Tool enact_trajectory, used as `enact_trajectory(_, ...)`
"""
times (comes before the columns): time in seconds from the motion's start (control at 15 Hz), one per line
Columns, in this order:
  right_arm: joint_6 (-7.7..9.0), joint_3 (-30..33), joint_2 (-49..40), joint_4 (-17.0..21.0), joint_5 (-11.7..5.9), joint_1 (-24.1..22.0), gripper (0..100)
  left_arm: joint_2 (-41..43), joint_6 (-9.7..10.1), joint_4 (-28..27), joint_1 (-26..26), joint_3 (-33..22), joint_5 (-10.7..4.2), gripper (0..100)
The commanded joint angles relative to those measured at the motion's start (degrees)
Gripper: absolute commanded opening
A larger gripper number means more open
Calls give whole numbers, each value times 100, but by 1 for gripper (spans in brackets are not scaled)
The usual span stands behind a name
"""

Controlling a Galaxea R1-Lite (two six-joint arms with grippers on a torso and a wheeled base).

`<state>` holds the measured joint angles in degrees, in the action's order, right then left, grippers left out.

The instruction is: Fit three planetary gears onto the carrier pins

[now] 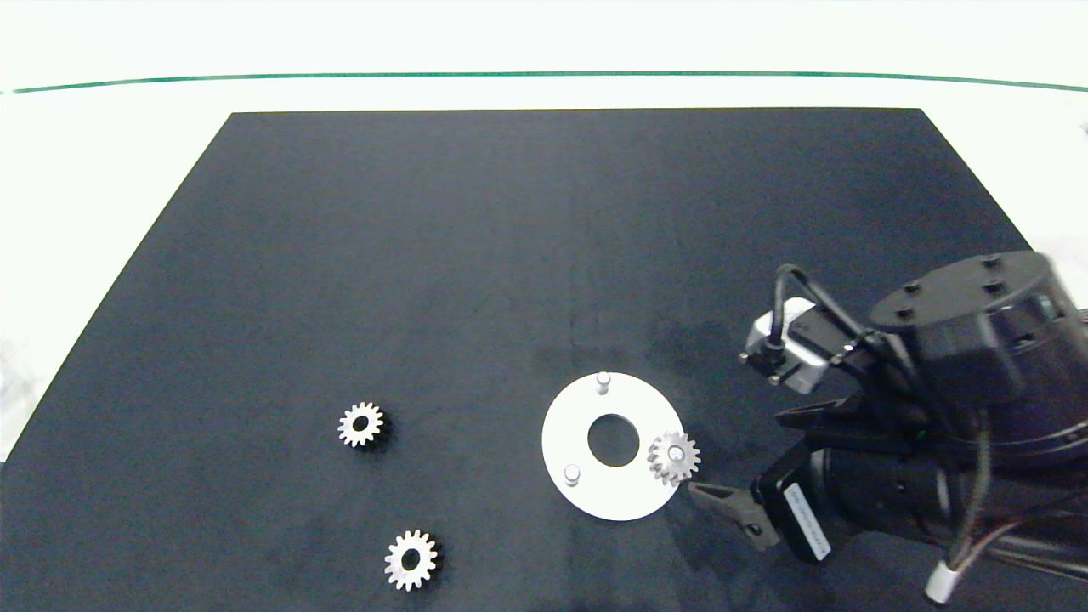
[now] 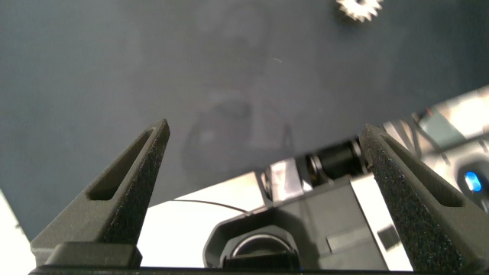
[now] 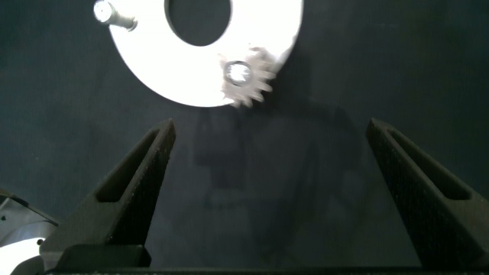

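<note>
Now the right end effector (image 1: pixel 722 501), fingers spread and holding nothing, sits just beside the white disc (image 1: pixel 595 497), where one gear (image 1: pixel 674 457) is seated (two pins bare); both loose gears (image 1: pixel 360 424) lie well beyond the disc from it.

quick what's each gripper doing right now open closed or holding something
Left gripper: open, empty, out of the head view.
Right gripper: open, empty, beside the white disc, near the mounted gear.
</note>
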<state>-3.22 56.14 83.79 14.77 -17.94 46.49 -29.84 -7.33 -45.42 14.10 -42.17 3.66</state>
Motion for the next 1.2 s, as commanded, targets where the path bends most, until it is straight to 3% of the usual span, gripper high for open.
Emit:
enact_trajectory(0.07, -21, -296, -1365, 421, -201, -114, 100, -109, 3, -11, 1024, 77, 21, 100)
enact_trajectory(0.2, -39, -279, -1813, 834, -201, -229, 100, -127, 21, 666, 1428, 446, 30, 100)
enact_trajectory(0.53, -47, -288, -2376, 1115, -201, -440, 100, -382, -6, 3083, 1798, 1852, 83, 100)
enact_trajectory(0.73, -56, -296, -2402, 1203, -201, -510, 100, -426, -102, 3382, 1798, 2011, 83, 100)
enact_trajectory(0.93, -65, -305, -2402, 1203, -201, -536, 100, -540, -471, 3382, 1806, 2002, 65, 100)
enact_trajectory(1.0, -65, -296, -2402, 1203, -201, -536, 100, -549, -761, 3391, 1842, 1993, 39, 100)
enact_trajectory(1.07, -65, -305, -2402, 1203, -201, -536, 100, -549, -849, 3391, 1842, 1993, 47, 100)
enact_trajectory(1.2, -65, -296, -2437, 1203, -201, -545, 100, -734, -1500, 3400, 1833, 1976, -67, 100)
